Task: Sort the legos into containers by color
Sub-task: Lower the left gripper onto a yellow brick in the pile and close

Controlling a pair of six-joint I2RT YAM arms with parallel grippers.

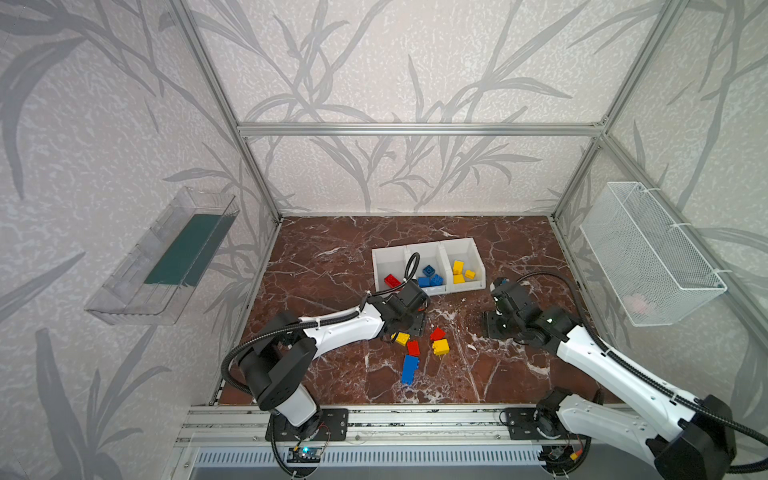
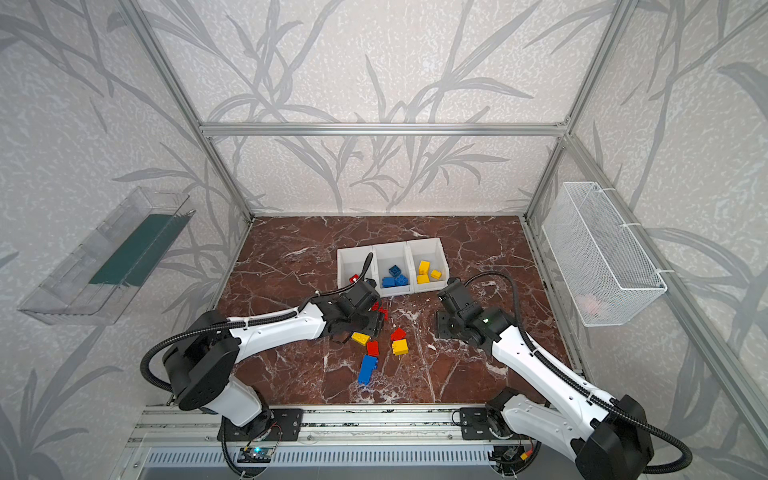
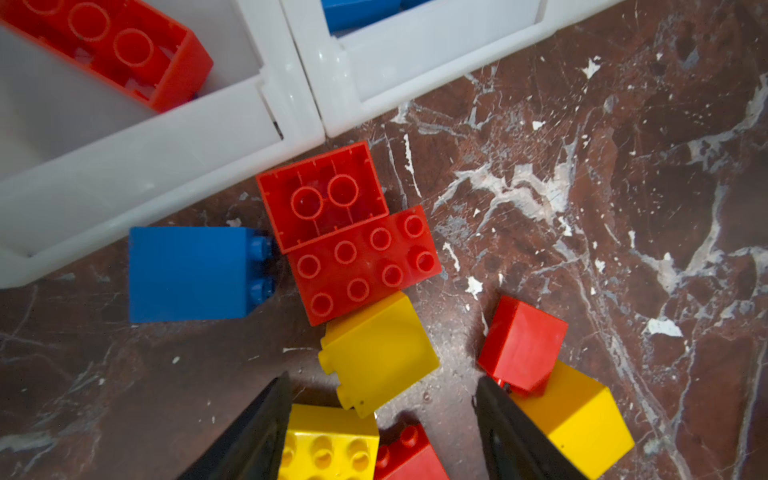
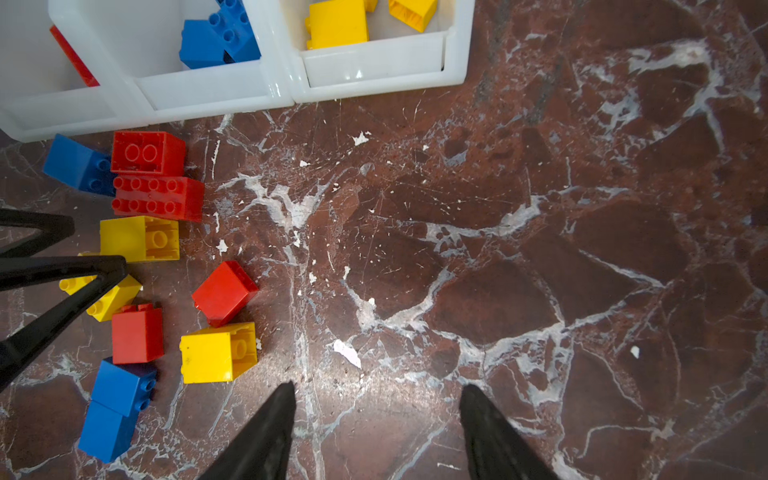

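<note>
Yellow brick [image 3: 328, 440] lies under the left gripper's [image 3: 382, 382] open, empty jaws, probably next for the yellow bin [image 1: 467, 286], while the right gripper [image 4: 378, 407] hovers open over bare table [image 4: 540, 249].

Glossy plastic legos [image 4: 224, 291], polished marble tabletop [image 4: 540, 249]

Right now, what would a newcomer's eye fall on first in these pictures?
The scatter of red, yellow and blue bricks on the dark marble table, just in front of three white bins already holding red, blue and yellow ones separately. Next, the left gripper, jaws open, right over that scatter, while the right gripper hangs open above bare marble beside it.
</note>
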